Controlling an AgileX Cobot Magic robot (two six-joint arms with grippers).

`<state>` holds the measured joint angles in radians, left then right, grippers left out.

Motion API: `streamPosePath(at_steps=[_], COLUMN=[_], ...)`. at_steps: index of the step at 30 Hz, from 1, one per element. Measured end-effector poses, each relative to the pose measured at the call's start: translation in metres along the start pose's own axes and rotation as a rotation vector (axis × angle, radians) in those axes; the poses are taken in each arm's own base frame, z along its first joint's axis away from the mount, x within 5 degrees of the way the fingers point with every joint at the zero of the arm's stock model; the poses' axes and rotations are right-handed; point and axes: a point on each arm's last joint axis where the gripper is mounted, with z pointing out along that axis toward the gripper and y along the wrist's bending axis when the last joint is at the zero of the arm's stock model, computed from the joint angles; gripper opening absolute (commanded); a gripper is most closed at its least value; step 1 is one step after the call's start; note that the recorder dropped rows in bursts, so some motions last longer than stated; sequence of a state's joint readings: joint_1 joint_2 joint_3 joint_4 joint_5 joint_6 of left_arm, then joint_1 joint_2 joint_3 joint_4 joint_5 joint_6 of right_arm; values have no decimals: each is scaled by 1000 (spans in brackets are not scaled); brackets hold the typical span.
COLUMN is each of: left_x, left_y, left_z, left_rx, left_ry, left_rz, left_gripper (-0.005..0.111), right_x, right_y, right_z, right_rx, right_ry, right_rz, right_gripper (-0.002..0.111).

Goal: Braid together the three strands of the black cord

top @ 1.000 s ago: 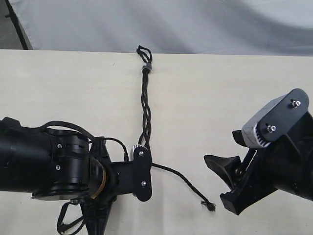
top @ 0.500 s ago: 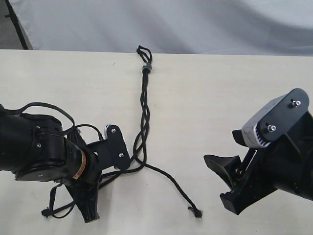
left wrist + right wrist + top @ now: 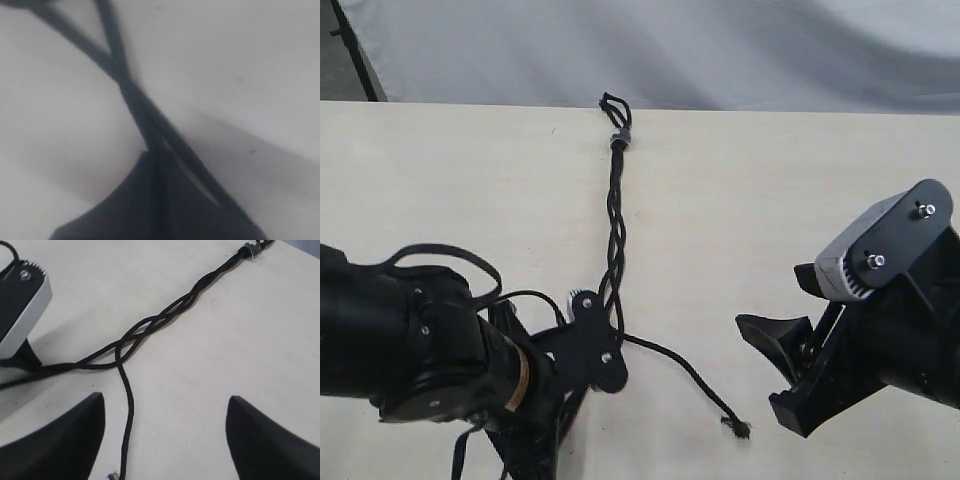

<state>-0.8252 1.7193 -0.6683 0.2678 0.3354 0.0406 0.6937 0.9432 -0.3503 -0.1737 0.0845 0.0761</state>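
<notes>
The black cord (image 3: 616,215) runs down the table from its small loop (image 3: 610,102) and grey band (image 3: 618,138), its strands twisted together down to my left gripper (image 3: 605,338). In the blurred left wrist view that gripper (image 3: 155,160) is shut on a strand of the cord (image 3: 131,97). One loose strand (image 3: 680,365) trails right to a frayed tip (image 3: 738,428). My right gripper (image 3: 765,365) stands open beside that tip. In the right wrist view the loose strand (image 3: 128,405) lies between the gripper's (image 3: 165,397) wide-apart fingers (image 3: 65,440), close to one of them. The third strand is hidden.
The left arm's thick black cables (image 3: 440,262) loop over its body at the lower left. A grey cloth backdrop (image 3: 720,50) hangs behind the table's far edge. The left gripper's grey and black housing (image 3: 20,310) shows in the right wrist view.
The left gripper swung out to the left with its strand, then came back right to the foot of the braid. The loose strand's tip shifted slightly. The right arm has not moved.
</notes>
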Motion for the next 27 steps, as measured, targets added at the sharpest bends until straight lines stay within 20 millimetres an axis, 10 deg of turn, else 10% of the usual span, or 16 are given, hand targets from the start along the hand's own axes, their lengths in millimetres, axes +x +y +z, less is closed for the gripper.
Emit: streamPosePath(at_steps=[27], left_x=[-20], left_y=[-1], left_z=[-2], left_rx=[-19], left_ry=[-67], left_rz=[100], left_gripper=[0], right_x=[0], right_y=[0], right_z=[0], right_rx=[0], right_ry=[-5], right_rz=[32], right_gripper=[65])
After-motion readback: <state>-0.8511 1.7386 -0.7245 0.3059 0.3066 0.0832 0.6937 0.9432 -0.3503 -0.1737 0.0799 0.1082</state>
